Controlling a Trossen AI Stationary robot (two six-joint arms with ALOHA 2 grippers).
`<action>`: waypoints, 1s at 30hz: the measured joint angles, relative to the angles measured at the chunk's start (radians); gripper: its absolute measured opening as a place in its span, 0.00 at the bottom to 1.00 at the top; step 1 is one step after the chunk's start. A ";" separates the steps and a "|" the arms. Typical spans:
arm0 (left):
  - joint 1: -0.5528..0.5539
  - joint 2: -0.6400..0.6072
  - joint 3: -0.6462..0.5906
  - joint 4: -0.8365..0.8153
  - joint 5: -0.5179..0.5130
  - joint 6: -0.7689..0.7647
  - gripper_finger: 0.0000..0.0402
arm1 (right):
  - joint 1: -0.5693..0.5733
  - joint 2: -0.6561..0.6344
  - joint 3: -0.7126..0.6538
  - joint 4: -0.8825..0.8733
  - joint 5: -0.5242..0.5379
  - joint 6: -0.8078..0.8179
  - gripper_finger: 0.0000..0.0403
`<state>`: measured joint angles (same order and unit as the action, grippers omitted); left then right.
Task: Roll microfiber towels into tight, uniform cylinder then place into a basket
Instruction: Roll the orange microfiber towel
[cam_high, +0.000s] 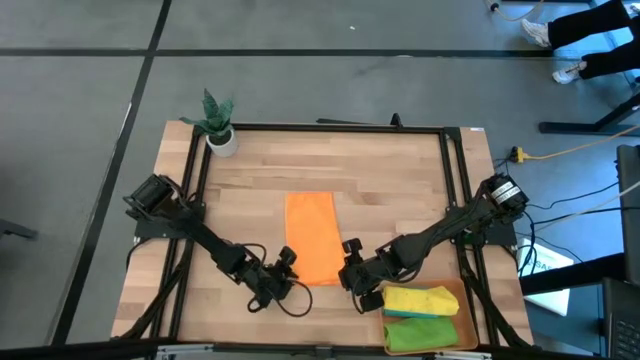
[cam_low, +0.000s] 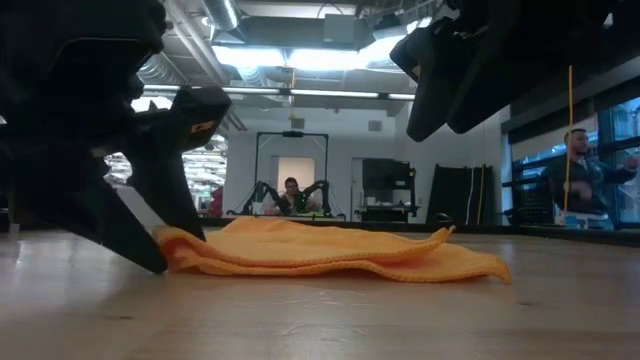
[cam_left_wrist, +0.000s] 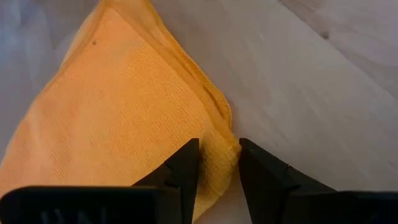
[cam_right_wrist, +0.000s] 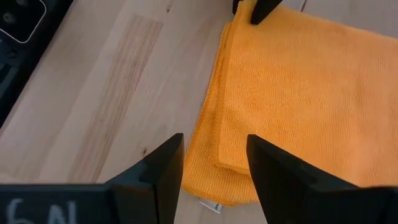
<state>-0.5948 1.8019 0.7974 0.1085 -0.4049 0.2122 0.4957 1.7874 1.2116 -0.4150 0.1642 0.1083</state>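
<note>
We note both arms reaching low to the orange towel (cam_high: 311, 238). Left gripper (cam_left_wrist: 219, 163) — fingers spread, straddling its near corner. Right gripper (cam_right_wrist: 214, 163) — fingers spread above the other corner.

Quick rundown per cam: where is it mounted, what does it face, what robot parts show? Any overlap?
High: overhead, straight down on the table; both arms, basket, plant pot.
Low: table height, facing the room; orange towel, both tools looming dark.
Left wrist: past the left tool, fingers straddling a towel corner.
Right wrist: past the right tool, open over the towel's edge.
Shared: the orange towel shows in all four.
</note>
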 joint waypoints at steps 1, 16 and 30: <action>0.002 0.000 0.000 -0.004 0.000 0.000 0.26 | 0.000 0.000 0.000 0.001 0.000 0.002 0.44; 0.003 0.020 0.003 -0.033 0.003 -0.034 0.02 | 0.007 0.011 -0.054 0.071 0.000 -0.010 0.44; 0.018 0.027 0.117 -0.121 -0.131 -0.152 0.00 | 0.051 0.122 -0.091 0.271 0.206 -0.060 0.44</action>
<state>-0.5770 1.8290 0.9139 -0.0123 -0.5358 0.0598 0.5470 1.9091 1.1210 -0.1442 0.3703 0.0482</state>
